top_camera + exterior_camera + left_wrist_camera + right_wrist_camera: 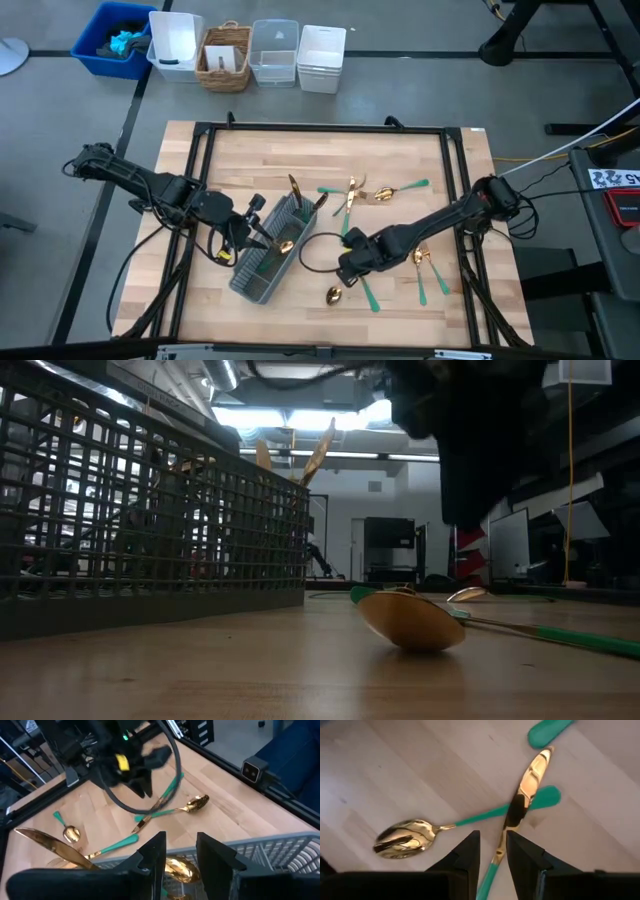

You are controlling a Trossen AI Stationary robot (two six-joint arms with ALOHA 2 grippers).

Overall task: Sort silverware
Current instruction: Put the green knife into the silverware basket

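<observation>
A: The right gripper (350, 268) sits low over the middle of the wooden counter (440, 160), just right of the grey mesh caddy (262, 268). From above I can't tell how its fingers stand. The left gripper (252, 222) hangs over the caddy's near-left side, above a gold spoon (285, 245) lying inside.

B: At counter level?

A: Mostly the caddy's open grid (150, 530) with gold heads poking above it, and a polished spoon bowl (412, 622) on the wood.

B: Left wrist view?

A: Its fingers (152, 855) stand parted, empty, over the spoon (181, 869) in the basket. That looks just dropped off.

B: Right wrist view?

A: Fingers (467, 852) are parted above the slim green handle of a gold-bladed knife (527, 782) lying across a spoon (405, 837). I'd judge it's picking; next it must come down and close squarely on that thin, slick handle.
</observation>
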